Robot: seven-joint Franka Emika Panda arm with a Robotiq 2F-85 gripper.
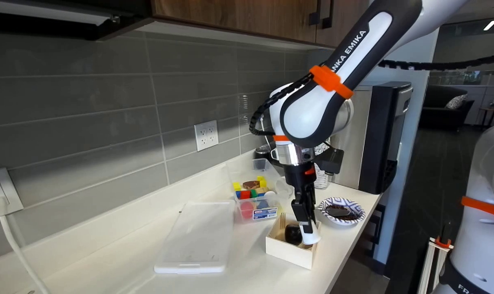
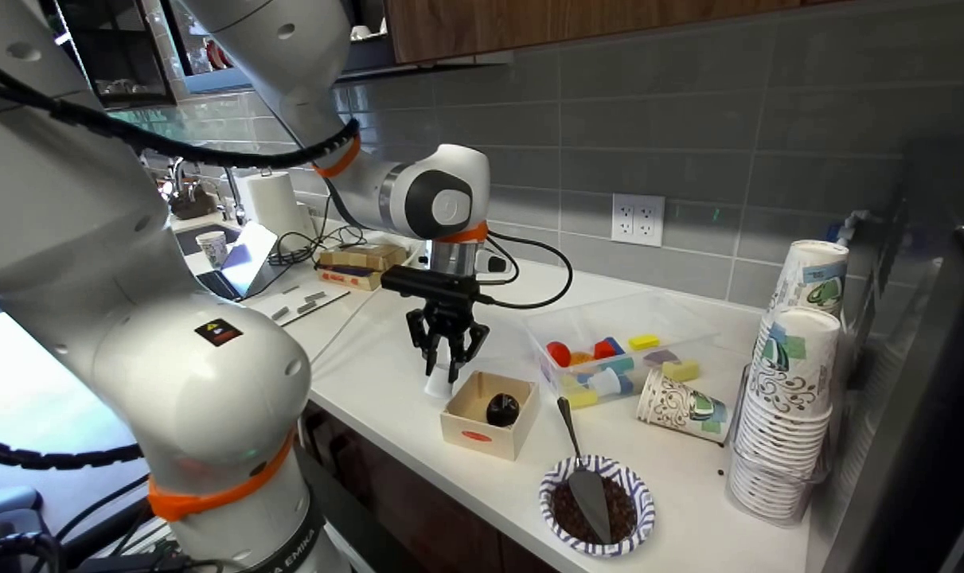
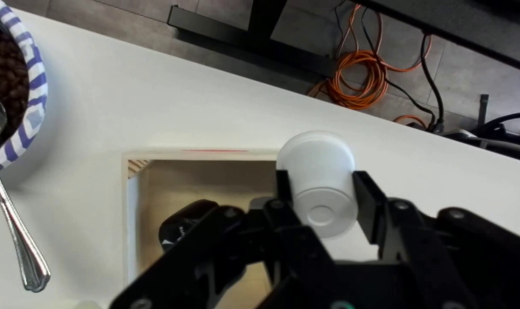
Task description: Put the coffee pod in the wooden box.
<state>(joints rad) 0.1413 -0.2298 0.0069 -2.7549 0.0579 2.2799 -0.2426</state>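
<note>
1 robot arm (image 1: 355,61), "EMIKA" readable; blk two-finger gripper (image 2: 442,370) partway closed, clamped on 1 wht plastic cup-shaped coffee pod (image 3: 317,184), near rim of 1 sq pale-wood box (image 2: 500,444), can't tell if over; red oval label (image 2: 476,436) unreadable from here, 1 rounded blk object (image 2: 502,410) inside

Arm (image 2: 195,382): white and rounded, with small recessed dimples (image 2: 24,52). Black trim (image 1: 406,14) surrounds a white inset (image 1: 375,30) and bears white capitals (image 1: 348,49), legible as "ANKA EMIKA". Bright orange bands (image 1: 331,81) encircle the arm in several places; a black ribbed cable (image 2: 235,160) runs along the outside. A black label (image 2: 219,332) is marked in yellow. Beyond a silver collar (image 1: 289,153), the hand (image 3: 323,193) is black, with angular fingers (image 3: 373,210) and round grey fastener heads (image 3: 456,213).
</note>
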